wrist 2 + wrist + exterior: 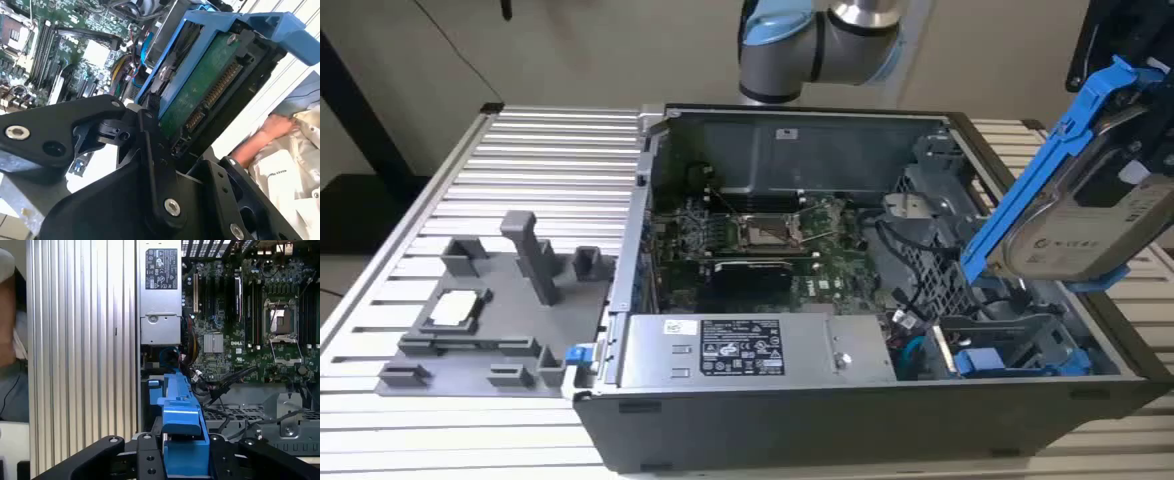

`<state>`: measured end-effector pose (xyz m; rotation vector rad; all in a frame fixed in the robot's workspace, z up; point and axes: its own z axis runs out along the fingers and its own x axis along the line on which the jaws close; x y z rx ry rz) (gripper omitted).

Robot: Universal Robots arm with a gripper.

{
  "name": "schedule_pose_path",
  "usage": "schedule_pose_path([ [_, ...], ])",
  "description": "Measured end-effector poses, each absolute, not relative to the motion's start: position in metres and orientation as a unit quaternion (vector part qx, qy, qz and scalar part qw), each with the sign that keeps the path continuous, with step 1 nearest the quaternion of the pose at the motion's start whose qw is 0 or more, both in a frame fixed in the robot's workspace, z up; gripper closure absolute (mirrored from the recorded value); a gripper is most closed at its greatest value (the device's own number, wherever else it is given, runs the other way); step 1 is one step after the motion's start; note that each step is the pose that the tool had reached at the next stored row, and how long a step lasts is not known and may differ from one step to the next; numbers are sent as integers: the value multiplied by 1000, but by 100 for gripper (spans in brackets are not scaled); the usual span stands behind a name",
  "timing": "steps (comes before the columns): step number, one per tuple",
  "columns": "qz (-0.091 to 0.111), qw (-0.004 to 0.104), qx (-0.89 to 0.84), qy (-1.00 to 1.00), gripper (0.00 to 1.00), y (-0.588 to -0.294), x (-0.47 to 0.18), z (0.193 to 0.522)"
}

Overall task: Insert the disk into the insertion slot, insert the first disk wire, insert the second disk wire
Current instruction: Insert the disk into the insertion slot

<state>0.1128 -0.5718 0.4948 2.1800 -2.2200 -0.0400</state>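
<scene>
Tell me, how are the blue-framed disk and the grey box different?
The disk hangs tilted above the case, clamped by the gripper; the grey box lies flat inside it. The disk wears a bright blue frame; the box is plain grey. Both carry a printed label.

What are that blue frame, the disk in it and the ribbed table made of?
The blue frame looks like moulded plastic: uniform bright colour, soft sheen. The disk seems metal-cased, dull silver-grey with a pale label; its underside shows a green circuit board. The table is probably aluminium: pale, shiny, ribbed slats.
</scene>
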Motion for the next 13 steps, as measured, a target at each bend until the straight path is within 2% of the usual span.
schedule_pose_path([
  [13,-12,14,701,-713,67,-572,113,492],
])
